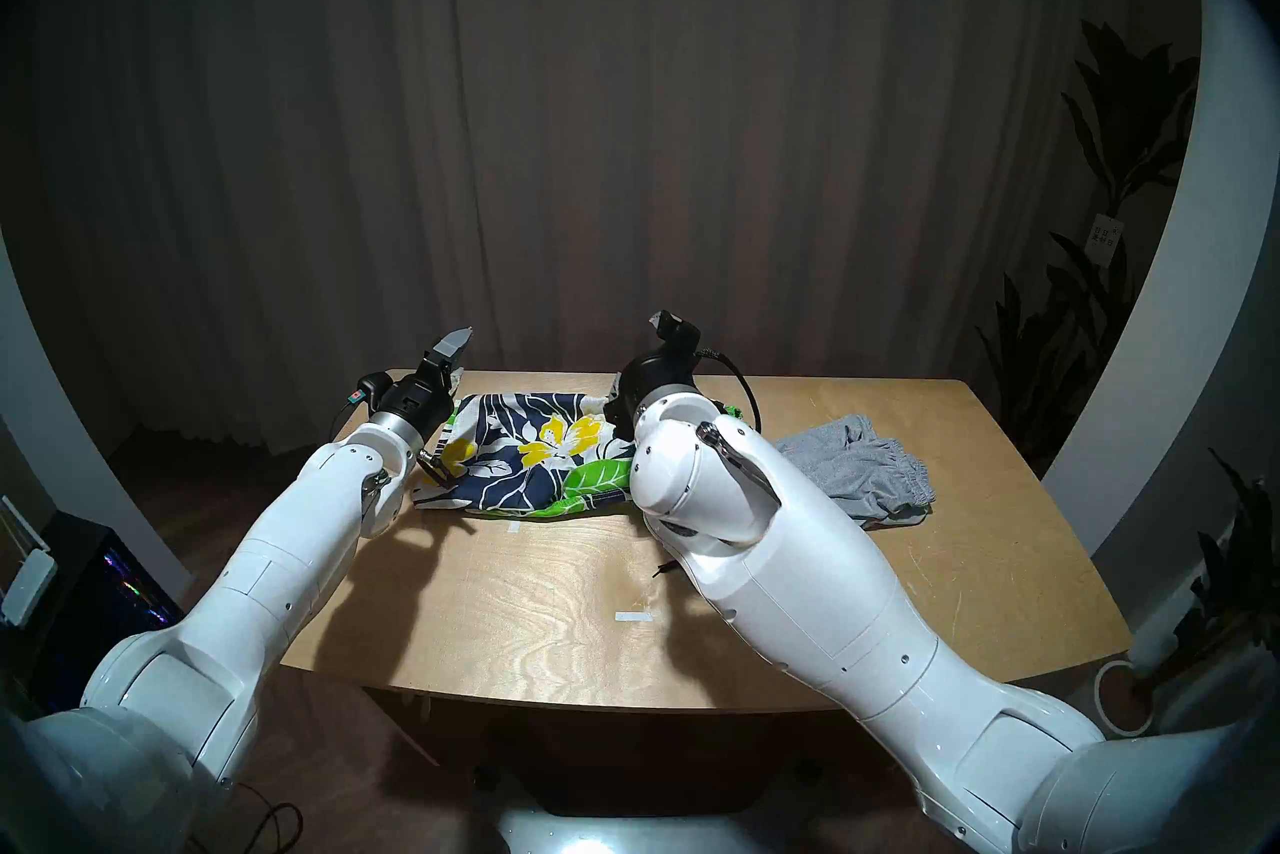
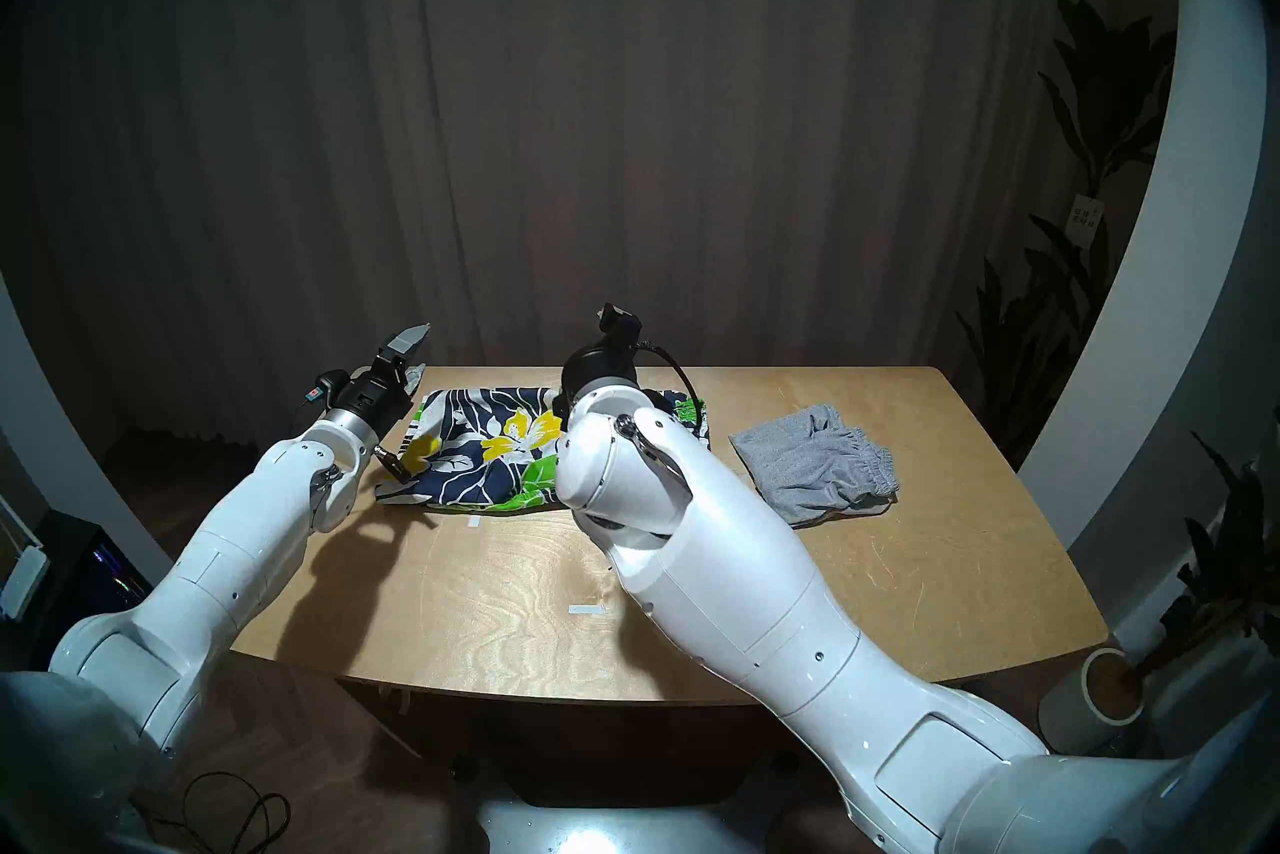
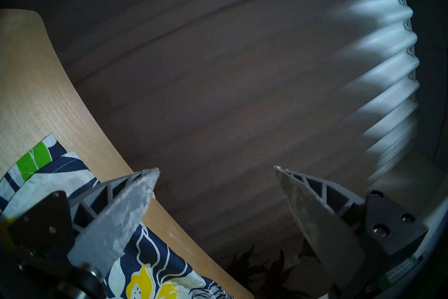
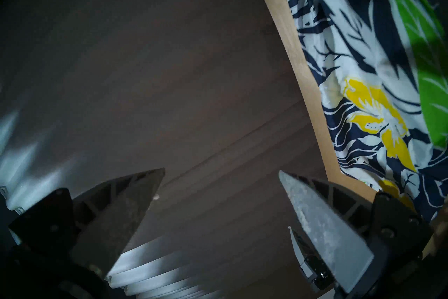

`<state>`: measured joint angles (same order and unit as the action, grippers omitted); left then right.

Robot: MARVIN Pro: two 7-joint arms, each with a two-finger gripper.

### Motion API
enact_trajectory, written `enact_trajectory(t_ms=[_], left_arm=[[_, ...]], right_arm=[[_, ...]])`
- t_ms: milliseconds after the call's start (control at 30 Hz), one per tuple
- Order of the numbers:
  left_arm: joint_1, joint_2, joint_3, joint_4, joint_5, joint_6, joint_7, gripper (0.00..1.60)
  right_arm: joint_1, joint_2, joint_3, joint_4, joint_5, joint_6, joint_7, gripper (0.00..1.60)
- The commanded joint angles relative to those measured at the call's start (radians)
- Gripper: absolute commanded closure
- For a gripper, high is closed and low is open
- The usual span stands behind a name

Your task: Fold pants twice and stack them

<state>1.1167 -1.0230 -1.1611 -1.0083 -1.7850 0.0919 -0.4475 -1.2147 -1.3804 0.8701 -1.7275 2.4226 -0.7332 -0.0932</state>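
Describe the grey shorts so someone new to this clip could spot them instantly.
Start at the wooden table and look to its right side, past the right arm. The grey shorts lie there crumpled, apart from the floral shorts; they are smaller, plain heather grey, with a gathered elastic waistband.

Navy floral shorts (image 1: 533, 450): yellow flowers, white and green leaves; folded into a flat, wide rectangle, lying toward the far edge of the surface (image 1: 554, 610), left of centre. Right end hidden.

Grey shorts (image 1: 852, 471): plain heather, gathered elastic waist; loosely rumpled, lying right of the floral pair, apart.
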Motion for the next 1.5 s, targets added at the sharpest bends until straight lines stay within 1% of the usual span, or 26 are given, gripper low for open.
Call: enact_trajectory(t_ms=[0,33,167,233,267,367,400,433,500,567,633,700,733,833,867,900,933,1067,1200,1233,1400,1467], left_arm=[[0.071,0.030,-0.041,-0.097,-0.029,-0.020,-0.091,0.00],[0.083,0.034,-0.046,-0.108,-0.032,-0.026,-0.100,0.00],[0.146,0.048,-0.074,-0.168,-0.053,-0.054,-0.138,0.00],[0.167,0.050,-0.085,-0.184,-0.060,-0.067,-0.151,0.00],[0.187,0.055,-0.095,-0.209,-0.066,-0.078,-0.151,0.00],[0.221,0.057,-0.111,-0.246,-0.077,-0.103,-0.152,0.00],[0.229,0.057,-0.115,-0.253,-0.079,-0.109,-0.152,0.00],[0.246,0.058,-0.122,-0.275,-0.085,-0.121,-0.144,0.00],[0.261,0.057,-0.124,-0.293,-0.087,-0.134,-0.136,0.00],[0.274,0.058,-0.126,-0.310,-0.087,-0.148,-0.122,0.00],[0.278,0.059,-0.123,-0.313,-0.084,-0.156,-0.115,0.00],[0.280,0.059,-0.123,-0.314,-0.084,-0.158,-0.114,0.00],[0.282,0.062,-0.122,-0.317,-0.083,-0.161,-0.111,0.00],[0.288,0.067,-0.123,-0.322,-0.084,-0.169,-0.109,0.00],[0.290,0.068,-0.124,-0.325,-0.084,-0.170,-0.107,0.00],[0.294,0.069,-0.126,-0.330,-0.085,-0.176,-0.103,0.00],[0.295,0.070,-0.127,-0.332,-0.086,-0.178,-0.101,0.00],[0.310,0.074,-0.133,-0.352,-0.088,-0.196,-0.089,0.00],[0.329,0.079,-0.140,-0.372,-0.090,-0.211,-0.078,0.00],[0.333,0.080,-0.141,-0.377,-0.090,-0.215,-0.075,0.00],[0.349,0.083,-0.145,-0.395,-0.090,-0.228,-0.065,0.00],[0.353,0.083,-0.145,-0.401,-0.089,-0.233,-0.062,0.00]], right_arm=[[-0.121,0.096,0.022,-0.121,-0.017,-0.040,0.039,0.00],[-0.122,0.110,0.018,-0.121,-0.018,-0.047,0.041,0.00],[-0.192,0.158,0.036,-0.187,-0.023,-0.061,0.056,0.00],[-0.196,0.179,0.029,-0.189,-0.028,-0.062,0.062,0.00],[-0.222,0.194,0.037,-0.220,-0.030,-0.060,0.062,0.00],[-0.237,0.239,0.022,-0.247,-0.050,-0.054,0.056,0.00],[-0.243,0.244,0.022,-0.250,-0.061,-0.048,0.053,0.00],[-0.236,0.272,0.005,-0.252,-0.074,-0.043,0.057,0.00],[-0.227,0.281,0.003,-0.240,-0.096,-0.019,0.054,0.00],[-0.202,0.312,-0.009,-0.224,-0.106,0.015,0.060,0.00],[-0.179,0.319,-0.004,-0.197,-0.104,0.051,0.060,0.00],[-0.167,0.322,-0.003,-0.185,-0.105,0.066,0.060,0.00],[-0.141,0.324,0.002,-0.167,-0.102,0.081,0.043,0.00],[-0.107,0.333,0.005,-0.140,-0.092,0.130,0.022,0.00],[-0.099,0.337,0.004,-0.136,-0.092,0.142,0.015,0.00],[-0.093,0.340,0.007,-0.137,-0.076,0.158,-0.008,0.00],[-0.088,0.342,0.005,-0.134,-0.078,0.166,-0.008,0.00],[-0.079,0.370,-0.011,-0.141,-0.082,0.217,-0.056,0.00],[-0.100,0.406,-0.017,-0.172,-0.084,0.237,-0.098,0.00],[-0.102,0.427,-0.027,-0.179,-0.105,0.242,-0.104,0.00],[-0.124,0.453,-0.037,-0.178,-0.150,0.229,-0.075,0.00],[-0.123,0.452,-0.043,-0.170,-0.172,0.201,-0.078,0.00]])
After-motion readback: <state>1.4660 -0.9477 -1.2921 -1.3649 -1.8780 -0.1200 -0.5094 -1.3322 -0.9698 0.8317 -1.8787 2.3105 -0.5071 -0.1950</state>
